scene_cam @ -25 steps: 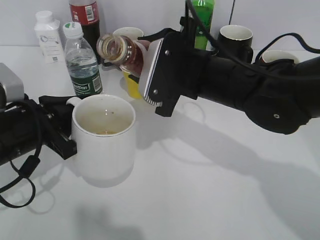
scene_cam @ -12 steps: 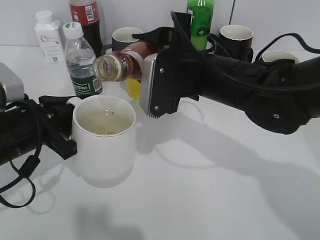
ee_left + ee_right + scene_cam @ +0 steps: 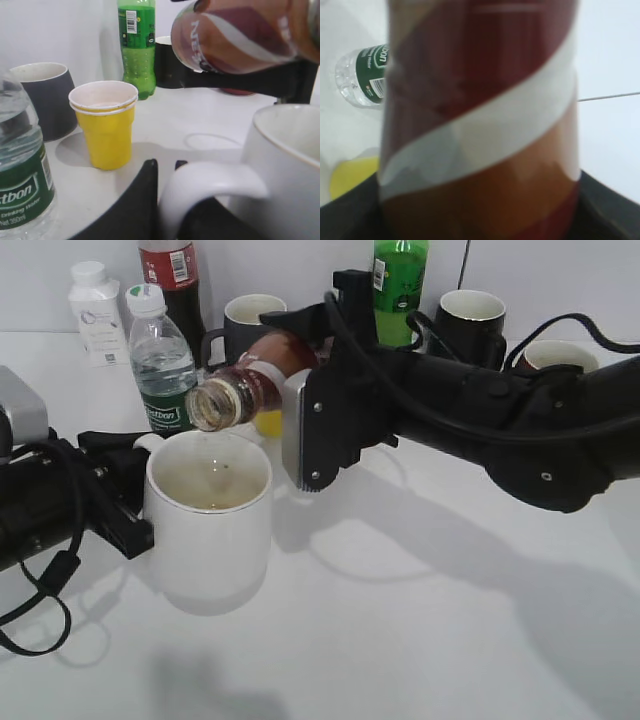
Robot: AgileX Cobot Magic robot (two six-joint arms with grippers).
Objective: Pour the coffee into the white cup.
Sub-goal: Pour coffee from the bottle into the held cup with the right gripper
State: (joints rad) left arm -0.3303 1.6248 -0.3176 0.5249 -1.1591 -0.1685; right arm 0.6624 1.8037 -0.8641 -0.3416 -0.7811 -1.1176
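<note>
The pouring step is going on. The right gripper (image 3: 300, 375) is holding the small brown coffee bottle with the red, white and brown swirl label (image 3: 250, 390), with its jaws standing wide around the fat body of the bottle. The bottle is lying tipped on its side in the air, and its open mouth is pointing down and left, just above the far rim of the big plain white ceramic mug (image 3: 208, 530). No brown coffee is clear to see in the mug yet. No stream is clear to see.

The left gripper (image 3: 167, 200) is pinching the mug's side handle, with its jaws nearly closed on it, and is keeping the mug steady on the white bench (image 3: 420, 620).

Next, I think the bottle needs tipping a bit more, with its mouth kept over the middle of the mug so nothing is spilling on the bench.

Room is tight behind the bottle. A yellow paper cup (image 3: 104, 125), a clear water bottle with a green label (image 3: 165, 365), a dark grey mug (image 3: 47, 97) and a tall green bottle (image 3: 136, 47) are standing near. In front and to the right of the white mug the bench is giving lots of room.
</note>
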